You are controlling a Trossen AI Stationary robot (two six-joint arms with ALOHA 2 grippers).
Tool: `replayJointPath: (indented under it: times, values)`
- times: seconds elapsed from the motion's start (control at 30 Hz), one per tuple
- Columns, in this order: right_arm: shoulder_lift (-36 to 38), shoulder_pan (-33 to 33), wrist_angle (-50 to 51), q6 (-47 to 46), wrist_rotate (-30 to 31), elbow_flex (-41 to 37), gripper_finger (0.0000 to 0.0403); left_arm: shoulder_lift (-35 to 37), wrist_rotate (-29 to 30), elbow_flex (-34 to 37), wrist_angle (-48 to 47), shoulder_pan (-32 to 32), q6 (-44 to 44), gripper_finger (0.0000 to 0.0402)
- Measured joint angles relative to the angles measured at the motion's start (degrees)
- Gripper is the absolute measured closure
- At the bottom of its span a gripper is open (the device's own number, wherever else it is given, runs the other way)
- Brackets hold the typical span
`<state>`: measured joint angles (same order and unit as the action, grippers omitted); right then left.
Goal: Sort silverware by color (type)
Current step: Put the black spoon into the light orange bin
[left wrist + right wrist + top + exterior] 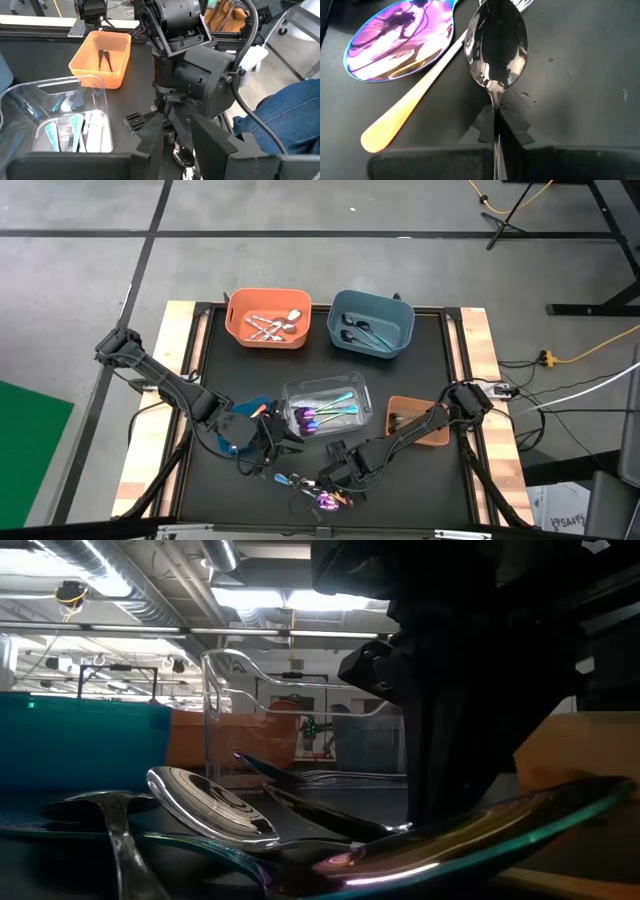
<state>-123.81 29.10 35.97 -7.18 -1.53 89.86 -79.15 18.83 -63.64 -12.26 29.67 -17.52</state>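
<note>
The right pincer [495, 120] is down on the black counter [215, 480] near its front edge, its fingers closed on the thin neck of a silver spoon [495, 45]. That spoon lies bowl-up on the counter. Just beside it lies a purple spoon [400, 42], and an orange handle [407, 112] runs slantwise between the two, touching or nearly touching the silver bowl's edge.

The left pincer [167, 150] hovers close by over the same heap of loose cutlery [315, 490], its fingers parted and holding nothing I can see.

Behind the heap stands a clear bin [325, 408] with teal-handled and purple pieces in it. At the counter's far edge an orange bin [267, 320] holds silver pieces, and a blue bin [372, 323] next to it holds dark ones. A brown bin [418, 423] at the right holds two dark pieces. A second, small blue bin [245, 430] sits partly under the left arm.

No brand, label or writing can be read on any of these things.
</note>
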Motion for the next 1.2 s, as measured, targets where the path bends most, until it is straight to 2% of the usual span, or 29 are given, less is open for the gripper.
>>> replayJointPath:
  times: [0.5, 0.77, 0.97, 1.2]
  values:
    - [3.8, 0.0, 1.9, 0.0, 1.9, 1.2, 0.0402, 0.0, 0.0, 0.0, -0.4, 0.0, 0.0, 0.0308]
    - [8.5, 0.5, 12.2, 0.1, 1.5, 6.6, 0.0402, 0.0, 0.0, 0.0, -1.1, 0.0, 0.0, 0.0308]
    - [14.7, 1.6, 20.3, -0.7, 0.0, 8.1, 0.0403, -0.7, 0.0, 0.0, -1.2, 0.0, 0.0, 0.0308]
    - [21.2, 3.9, 28.6, -4.4, 3.8, 8.1, 0.0403, -2.4, 0.3, 0.0, -1.2, -0.1, 0.0, 0.0308]
